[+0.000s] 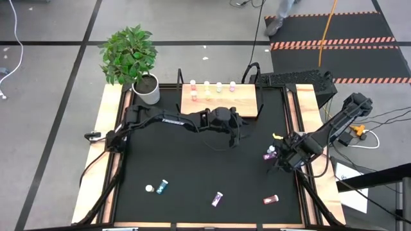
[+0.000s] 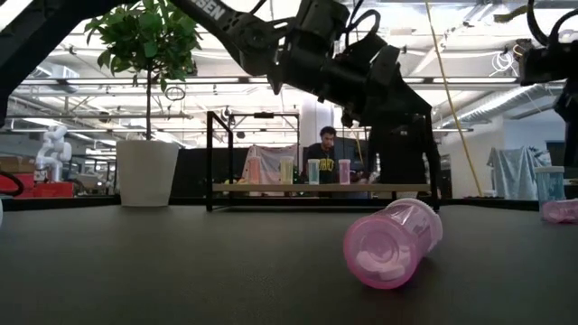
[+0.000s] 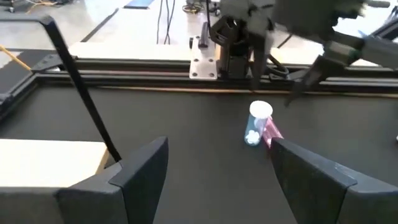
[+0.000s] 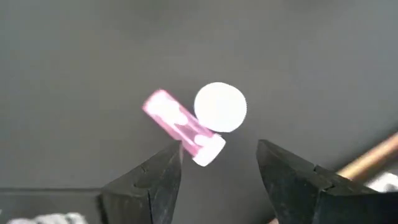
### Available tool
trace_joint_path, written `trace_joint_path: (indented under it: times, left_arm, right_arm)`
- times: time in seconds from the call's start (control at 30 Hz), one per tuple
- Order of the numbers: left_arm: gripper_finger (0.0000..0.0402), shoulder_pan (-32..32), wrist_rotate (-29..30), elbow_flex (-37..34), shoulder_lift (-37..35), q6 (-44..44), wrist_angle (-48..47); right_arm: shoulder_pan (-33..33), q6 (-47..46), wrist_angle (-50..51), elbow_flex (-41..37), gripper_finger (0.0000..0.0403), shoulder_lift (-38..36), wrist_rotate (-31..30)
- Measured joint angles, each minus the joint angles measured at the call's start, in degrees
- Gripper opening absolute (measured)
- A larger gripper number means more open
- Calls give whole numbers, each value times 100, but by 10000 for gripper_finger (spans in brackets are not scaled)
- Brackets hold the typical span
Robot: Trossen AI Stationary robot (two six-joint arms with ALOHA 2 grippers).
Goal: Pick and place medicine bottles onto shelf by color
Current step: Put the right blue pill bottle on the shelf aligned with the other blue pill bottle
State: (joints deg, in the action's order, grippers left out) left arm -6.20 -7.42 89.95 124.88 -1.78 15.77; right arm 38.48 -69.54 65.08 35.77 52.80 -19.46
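A pink medicine bottle (image 4: 179, 125) lay flat beside an upright bottle (image 4: 220, 107) at the worktop's (image 1: 192, 167) three o'clock edge, directly beneath the right end effector (image 4: 219, 163), open and empty; the left end effector (image 3: 214, 165), also empty, stood farther off.

Your left arm reaches across the table's middle, its left gripper (image 1: 235, 136) pointing down with fingers (image 3: 140, 171) spread and empty. Your right arm extends in from the right edge; the right gripper (image 4: 219, 163) hangs low, jaws parted, gripping nothing.
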Motion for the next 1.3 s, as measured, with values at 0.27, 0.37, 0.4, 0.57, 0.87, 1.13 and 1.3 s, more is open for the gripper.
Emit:
trace_joint_path:
  times: [0.27, 0.37, 0.4, 0.57, 0.87, 1.13, 1.3]
  left_arm:
    - [282, -24, -13, 0, -2, -185, 140]
    - [282, -27, -26, 0, -2, -227, 133]
    - [282, -26, -26, 0, -2, -224, 132]
    - [282, -28, -26, 0, -2, -223, 136]
    - [282, -29, -24, 0, -9, -245, 140]
    - [282, -15, -37, 0, -9, -225, 127]
    - [282, 3, -154, -7, -56, -170, 43]
  right_arm:
    - [-283, 429, -213, -184, 201, -167, -25]
    - [-466, 689, -480, -279, 201, -248, -10]
    - [-523, 741, -555, -299, 201, -265, -1]
    - [-834, 1047, -725, -317, 201, -304, -16]
    - [-1323, 1553, -878, -317, 156, -304, 186]
    - [-1576, 1800, -981, -317, 123, -306, 547]
    - [-1691, 1791, -1198, -317, 122, -304, 636]
